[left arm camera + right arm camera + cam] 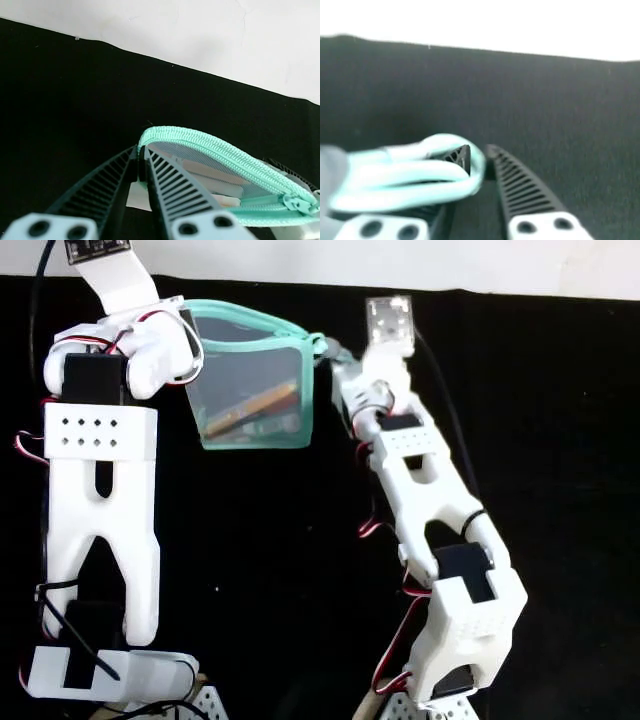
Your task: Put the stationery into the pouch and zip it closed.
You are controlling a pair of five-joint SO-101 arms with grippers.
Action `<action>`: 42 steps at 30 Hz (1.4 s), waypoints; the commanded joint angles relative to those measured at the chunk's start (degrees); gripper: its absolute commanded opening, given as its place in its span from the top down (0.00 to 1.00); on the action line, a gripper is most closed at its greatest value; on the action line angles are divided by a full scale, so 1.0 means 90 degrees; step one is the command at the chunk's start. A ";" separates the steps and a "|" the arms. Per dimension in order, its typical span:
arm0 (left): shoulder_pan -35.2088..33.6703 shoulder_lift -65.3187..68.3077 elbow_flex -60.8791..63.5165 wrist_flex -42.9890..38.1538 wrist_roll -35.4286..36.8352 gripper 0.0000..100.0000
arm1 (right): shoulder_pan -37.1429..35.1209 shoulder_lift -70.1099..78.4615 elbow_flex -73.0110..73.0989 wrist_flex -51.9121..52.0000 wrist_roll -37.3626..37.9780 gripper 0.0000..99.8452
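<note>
At the far edge of the black table [250, 570], the clear mint-trimmed pouch [252, 390] is being held, with stationery [250, 407] showing inside. The left claw [140, 152] is clamping one end tight. The right claw [477, 152] is standing slightly parted, with mint trim looping over one finger [460, 156].

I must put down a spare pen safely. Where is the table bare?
Bare black table lies between the left arm and right arm, below the pouch, and on the right arm's outer side. It is crowded at the far edge, where left hand and right hand meet the pouch.
</note>
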 commanded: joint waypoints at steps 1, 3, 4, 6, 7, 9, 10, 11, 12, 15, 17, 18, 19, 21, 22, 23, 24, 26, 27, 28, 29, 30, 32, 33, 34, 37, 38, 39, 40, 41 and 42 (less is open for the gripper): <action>0.0259 0.0659 0.0122 0.0068 -0.0039 0.99 | 0.0024 -0.0034 -0.0405 -0.0112 0.0088 0.99; 0.0259 0.0659 0.0122 0.0068 -0.0039 0.99 | 0.0024 -0.0034 -0.0396 -0.0112 0.0088 0.99; 0.0259 0.0659 0.0122 0.0068 -0.0039 0.99 | 0.0024 -0.0034 -0.0386 -0.0112 0.0088 0.99; 0.0259 0.0659 0.0122 0.0068 -0.0039 0.99 | 0.0034 -0.0054 -0.0386 -0.0112 0.0088 0.99; 0.0259 0.0659 0.0122 0.0068 -0.0039 0.99 | 0.0044 -0.0054 -0.0405 -0.0112 0.0088 0.99; 0.0259 0.0659 0.0122 0.0059 -0.0039 0.99 | 0.0063 -0.0063 -0.0435 -0.0112 0.0088 0.99; 0.0259 0.0659 0.0122 0.0059 -0.0039 0.99 | 0.0083 -0.0073 -0.0435 -0.0112 0.0088 0.99; 0.0259 0.0659 0.0122 0.0059 -0.0039 0.99 | 0.0122 -0.0073 -0.0435 -0.0112 0.0088 0.99; 0.0259 0.0659 0.0122 0.0059 -0.0039 0.99 | 0.0151 -0.0083 -0.0435 -0.0112 0.0088 0.99; 0.0259 0.0659 0.0122 0.0059 -0.0039 0.99 | 0.0249 -0.0298 -0.0386 -0.0112 0.0078 0.99; 0.0259 0.0659 0.0122 0.0059 -0.0039 0.99 | 0.0288 -0.0581 -0.0366 -0.0054 0.0078 0.99; 0.0259 0.0659 0.0122 0.0059 -0.0039 0.99 | 0.0337 -0.0708 -0.0357 -0.0054 0.0078 0.99; 0.0259 0.0659 0.0122 0.0059 -0.0039 0.99 | 0.0386 -0.0825 -0.0357 -0.0044 0.0078 0.99; 0.0259 0.0659 0.0132 0.0059 -0.0039 0.99 | 0.0454 -0.1050 -0.0357 0.0161 0.0078 0.99; 0.0259 0.0659 0.0132 0.0059 -0.0039 0.99 | 0.0464 -0.1148 -0.0357 0.0357 0.0078 0.99; 0.0259 0.0659 0.0132 0.0059 -0.0039 0.99 | 0.0493 -0.1265 -0.0357 0.0630 0.0068 0.99; 0.0259 0.0659 0.0132 0.0059 -0.0039 0.99 | 0.0503 -0.1392 -0.0357 0.0923 0.0059 0.99; 0.0259 0.0659 0.0132 0.0059 -0.0039 0.99 | 0.0513 -0.1665 -0.0366 0.1558 0.0049 0.99; 0.0259 0.0659 0.0132 0.0059 -0.0039 0.99 | 0.0513 -0.1822 -0.0376 0.1890 0.0049 0.99; 0.0259 0.0659 0.0132 0.0059 -0.0039 0.99 | 0.0513 -0.1978 -0.0376 0.2222 0.0049 0.99; 0.0259 0.0659 0.0132 0.0059 -0.0039 0.99 | 0.0513 -0.2173 -0.0376 0.2564 0.0049 0.99; 0.0259 0.0659 0.0132 0.0059 -0.0039 0.99 | 0.0503 -0.2330 -0.0376 0.2896 0.0049 0.99; 0.0259 0.0659 0.0132 0.0059 -0.0039 0.99 | 0.0493 -0.2701 -0.0386 0.3512 0.0049 0.99; 0.0259 0.0659 0.0132 0.0059 -0.0039 0.99 | 0.0493 -0.2867 -0.0405 0.3834 0.0049 0.99; 0.0259 0.0659 0.0132 0.0059 -0.0039 0.99 | 0.0493 -0.3013 -0.0415 0.4117 0.0049 0.99; 0.0259 0.0659 0.0132 0.0059 -0.0039 0.99 | 0.0484 -0.3424 -0.0425 0.5045 0.0049 0.99; 0.0259 0.0659 0.0132 0.0059 -0.0039 0.99 | 0.0474 -0.3541 -0.0425 0.5309 0.0049 0.99; 0.0259 0.0659 0.0132 0.0059 -0.0039 0.99 | 0.0474 -0.3658 -0.0425 0.5563 0.0049 0.99; 0.0259 0.0669 0.0132 0.0059 -0.0039 0.99 | 0.0474 -0.3766 -0.0425 0.5748 0.0039 0.99; 0.0259 0.0669 0.0132 0.0059 -0.0039 0.99 | 0.0474 -0.3873 -0.0425 0.5924 0.0039 0.99; 0.0259 0.0669 0.0132 0.0059 -0.0039 0.99 | 0.0474 -0.3971 -0.0425 0.6071 0.0039 0.99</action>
